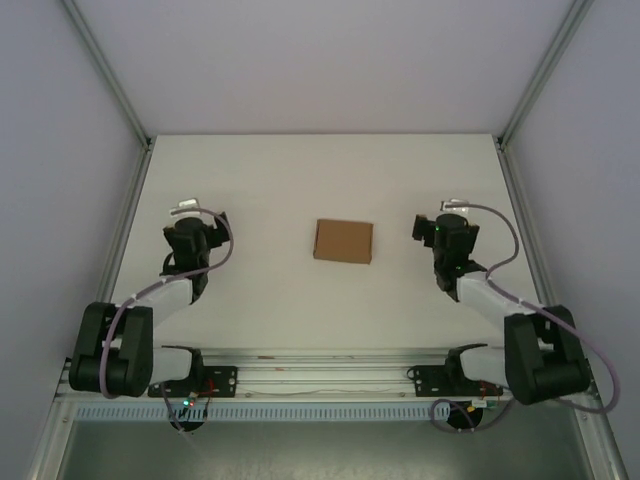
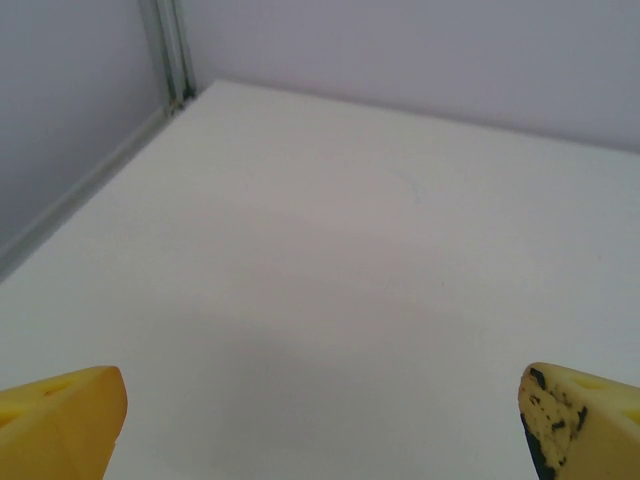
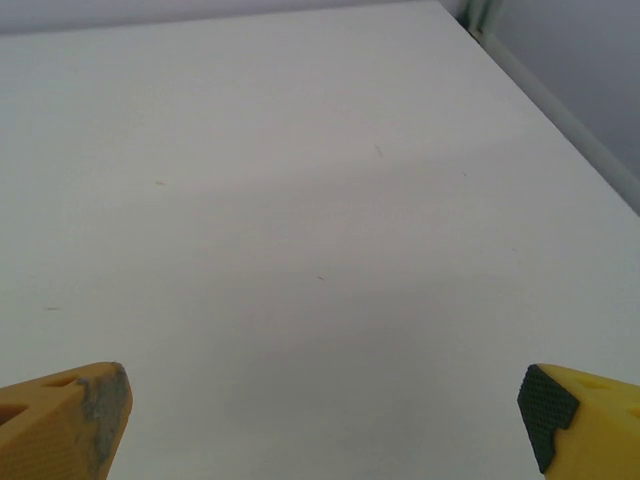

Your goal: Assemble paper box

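Note:
The paper box [image 1: 343, 240] is a small flat rectangle of plain brown cardboard lying in the middle of the white table [image 1: 330, 170]. My left gripper [image 1: 212, 222] hovers well to its left and my right gripper [image 1: 424, 228] sits a short way off its right edge; neither touches it. In the left wrist view the left gripper [image 2: 322, 425] is open, its yellow fingertips [image 2: 60, 420] wide apart over bare table. In the right wrist view the right gripper [image 3: 325, 420] is open too, with nothing between its yellow fingertips [image 3: 65, 420].
Grey walls and metal frame posts [image 1: 110, 70] close in the table on the left, right and back. A mounting rail [image 1: 320, 375] with both arm bases runs along the near edge. The frame corner [image 2: 170, 60] stands ahead of the left gripper.

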